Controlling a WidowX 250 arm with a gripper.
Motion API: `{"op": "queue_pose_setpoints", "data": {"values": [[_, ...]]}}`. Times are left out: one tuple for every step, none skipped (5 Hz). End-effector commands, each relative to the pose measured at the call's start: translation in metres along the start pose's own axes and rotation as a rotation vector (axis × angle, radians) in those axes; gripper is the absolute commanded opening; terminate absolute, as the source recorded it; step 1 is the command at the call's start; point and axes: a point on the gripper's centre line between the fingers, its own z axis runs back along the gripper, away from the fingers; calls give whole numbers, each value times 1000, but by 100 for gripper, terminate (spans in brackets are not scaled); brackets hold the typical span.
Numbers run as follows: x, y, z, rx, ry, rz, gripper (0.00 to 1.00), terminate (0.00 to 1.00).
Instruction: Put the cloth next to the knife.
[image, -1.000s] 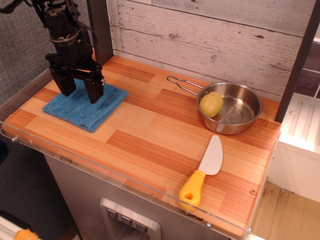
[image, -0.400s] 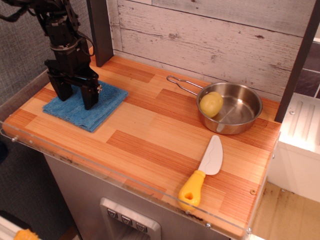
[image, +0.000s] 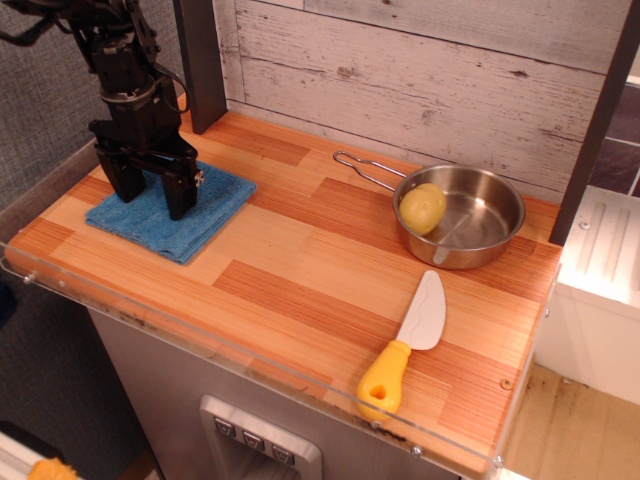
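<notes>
The blue folded cloth (image: 190, 216) lies flat at the left end of the wooden counter. My black gripper (image: 152, 200) points down over it with its fingers open, the fingertips resting on or just above the cloth's left and middle part. The knife (image: 410, 340), with a white blade and a yellow handle, lies near the front right edge of the counter, far from the cloth.
A steel pan (image: 470, 213) with a yellow round item (image: 422, 207) inside sits at the back right. A clear plastic lip (image: 250, 350) runs along the counter's front edge. A dark post (image: 200, 60) stands behind the gripper.
The gripper has shifted a little left and down onto the cloth since a second ago; it has hardly moved in the last half second. The cloth and knife have not moved.
</notes>
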Motion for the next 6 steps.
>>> {"op": "queue_pose_setpoints", "data": {"values": [[-10,-12,4,-38,-6,0,100,0],[-18,-29,8,-56,-7,-16,100,0],[-25,-52,9,-50,-10,-42,100,0],[-27,-85,8,-68,-7,-38,100,0],[-21,-116,3,-82,-10,39,100,0],[-19,-133,1,-48,-12,71,100,0]]}}
